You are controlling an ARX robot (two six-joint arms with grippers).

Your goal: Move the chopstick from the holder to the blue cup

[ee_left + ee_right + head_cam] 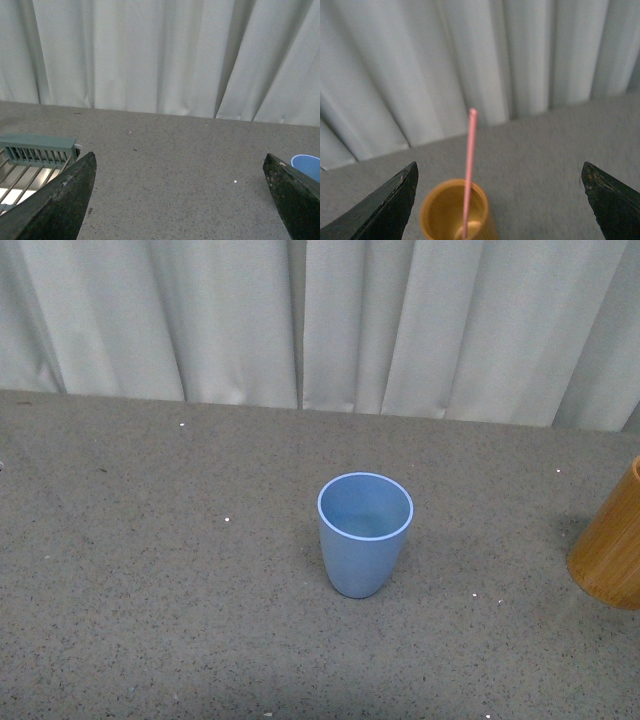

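Standing in the orange holder (456,214), the pink chopstick (469,165) has its lower end down inside and its upper end well above the rim. It looks close to upright from the right wrist camera. The right gripper (499,164) is spread wide with nothing in its grasp. Its two dark fingers (382,210) sit far out on either side of the holder and touch neither holder nor chopstick.

From the front camera, the blue cup (365,537) stands upright near the middle of the grey table (150,570), mouth up. The holder (610,552) is at the robot's right, well apart from the cup and cut off by the frame edge, so the chopstick does not show there. A white curtain (300,320) hangs behind the table. Neither arm appears in that view.

The left gripper (180,156) is also spread wide and holds nothing. Beyond one of its fingers (55,205) lies a wire rack (37,150) with a pale green slotted end. Past the other finger, a slice of the blue cup's rim shows.
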